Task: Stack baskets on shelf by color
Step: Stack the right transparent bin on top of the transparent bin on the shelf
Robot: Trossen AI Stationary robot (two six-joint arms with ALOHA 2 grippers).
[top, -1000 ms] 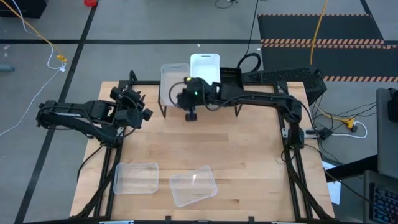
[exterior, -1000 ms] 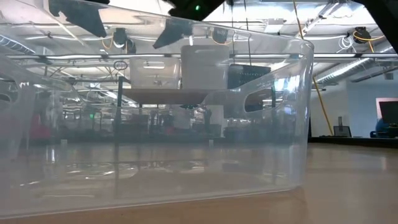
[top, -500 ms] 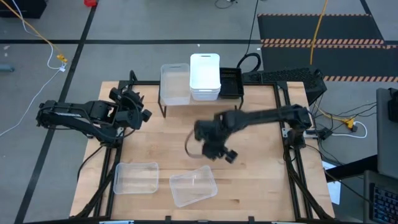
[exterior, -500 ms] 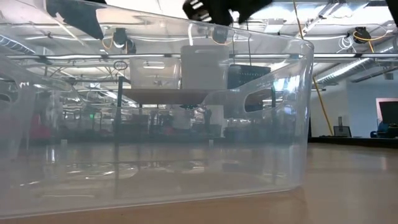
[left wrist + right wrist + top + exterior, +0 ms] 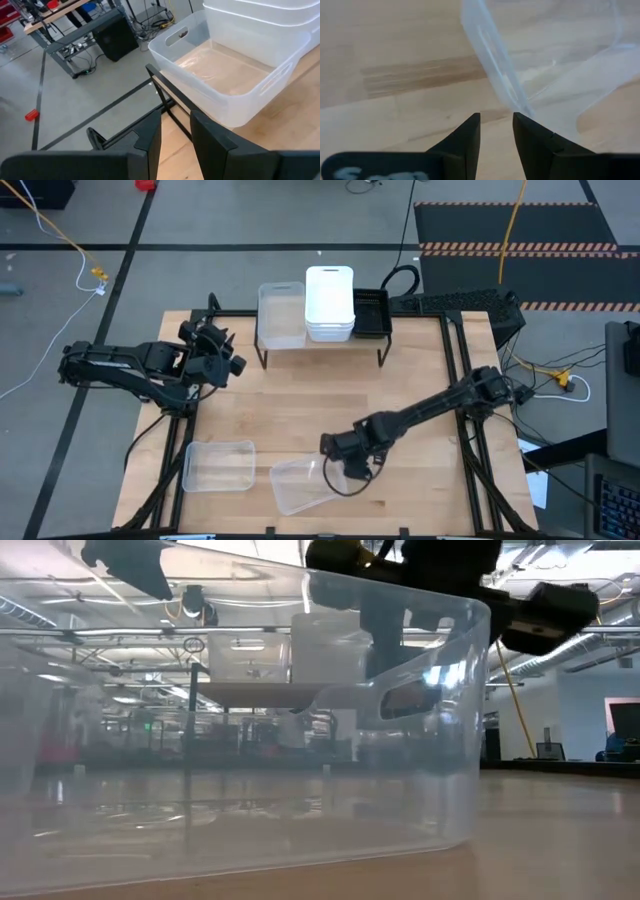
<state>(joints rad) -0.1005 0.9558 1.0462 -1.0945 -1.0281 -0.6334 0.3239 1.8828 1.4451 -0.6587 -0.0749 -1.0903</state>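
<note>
Two clear baskets lie on the table near its front edge, one on the left [image 5: 218, 466] and one on the right [image 5: 300, 485]. The right one's wall fills the low view [image 5: 250, 740]. My right gripper [image 5: 345, 472] is open and points steeply down at this basket's right end. Its fingers [image 5: 496, 116] stand just at the rim. The shelf [image 5: 345, 343] at the far side carries a clear basket [image 5: 281, 315], stacked white baskets [image 5: 329, 302] and a black basket [image 5: 371, 313]. My left gripper [image 5: 226, 360] waits open near the shelf's left end. My right gripper comes from above, slanting down, at the rim of the clear basket's right end wall [image 5: 517, 100]. The rim runs up to one fingertip [image 5: 522, 122] and the gap between the fingers shows bare table. Whether that finger touches the rim, I cannot tell.
Bare tabletop [image 5: 300, 400] lies between the shelf and the two near baskets. The left wrist view looks past the shelf's black leg [image 5: 167, 97] at the clear basket [image 5: 225, 75] on it. Cables and floor surround the table.
My right gripper has swung from the shelf's front toward the table's near edge and down, rolling its wrist, and now stands at the right clear basket's right end. That basket has shifted a little toward the table's left.
</note>
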